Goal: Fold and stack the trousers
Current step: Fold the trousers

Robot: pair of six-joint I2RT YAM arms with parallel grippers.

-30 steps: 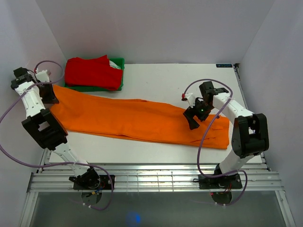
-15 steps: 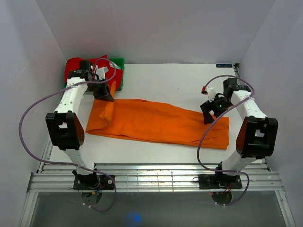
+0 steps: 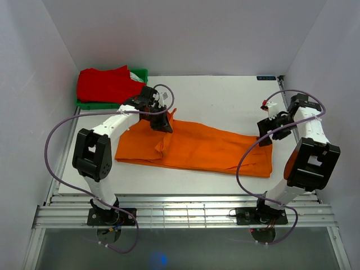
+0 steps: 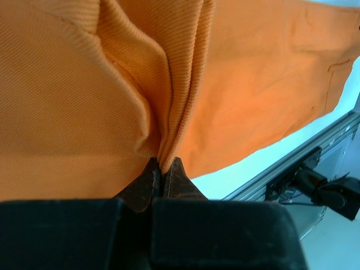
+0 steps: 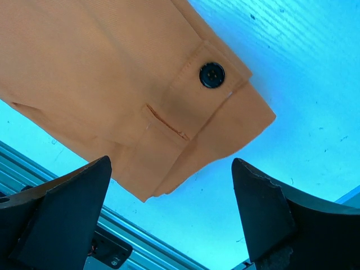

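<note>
At the trousers' (image 3: 208, 149) leg end, left gripper (image 4: 163, 169) clamps a thin fold: slippage risk. With right gripper (image 5: 171, 183) released, waistband (image 5: 188, 84) may drag.

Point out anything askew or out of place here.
The bright orange cloth trousers lie slanted across the table, their leg end bunched into a crooked fold where the shut left hand pinches it. The red garment spills over the rim of the green bin.
</note>
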